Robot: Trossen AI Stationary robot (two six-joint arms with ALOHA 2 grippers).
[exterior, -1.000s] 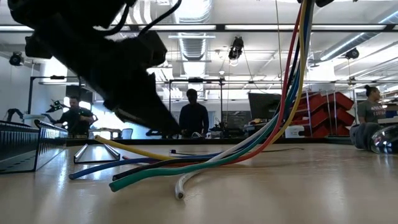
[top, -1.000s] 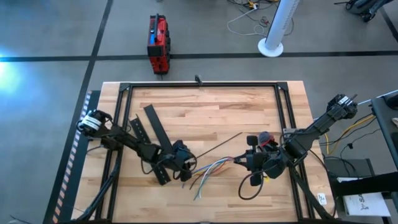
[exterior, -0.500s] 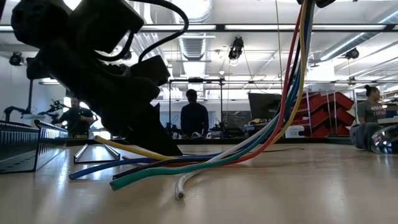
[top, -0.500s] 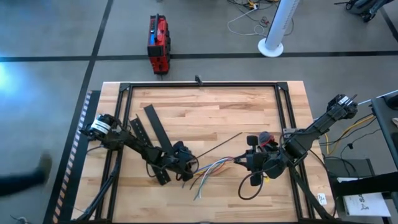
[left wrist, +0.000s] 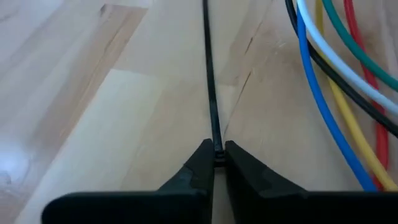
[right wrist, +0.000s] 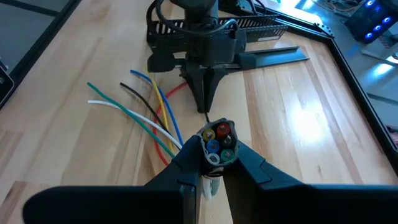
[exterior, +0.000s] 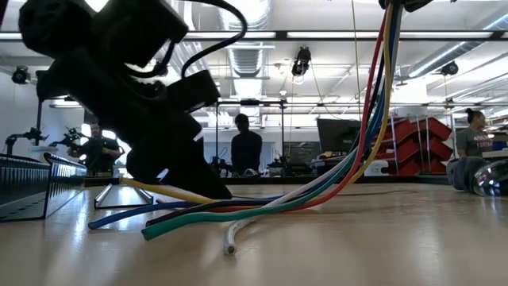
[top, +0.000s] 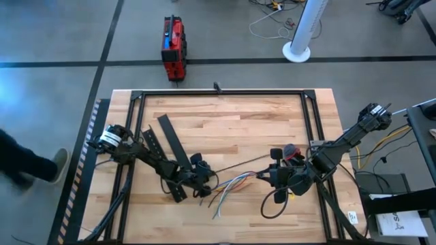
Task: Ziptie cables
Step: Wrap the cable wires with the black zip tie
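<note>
The cables (top: 231,184) are a bundle of coloured wires fanned out on the wood between the two arms. My right gripper (top: 271,178) is shut on their bunched end (right wrist: 216,142), raised off the table. Their free ends (exterior: 230,230) lie spread on the table. A thin black zip tie (top: 242,163) lies flat on the wood and runs straight away from my left gripper (left wrist: 216,158), which is shut on its near end. In the high view my left gripper (top: 206,182) is low over the table, just left of the fanned ends. My left gripper pinches the zip tie's near end (left wrist: 217,148) between its two fingertips, coming down at a slant from the table's left, fingers in line with the tie. The rest of the tie (left wrist: 208,74) lies on the wood. My right gripper pinches the bundle just behind its cut ends (right wrist: 216,142), several wires together between the two fingers. From there the wires (exterior: 373,95) hang down slack to the table, where their free ends rest.
A long black slotted bar and a plain flat black one lie left of centre, beside my left arm. A rounded grey and red object (top: 289,151) sits by my right arm. A black frame (top: 218,92) rims the table. A person's leg (top: 24,163) shows on the floor at left.
My left gripper has sunk toward the table and shut on the zip tie's near end. The tie's far end has swung a little toward the table's near edge. My right gripper and the cables have kept still.
</note>
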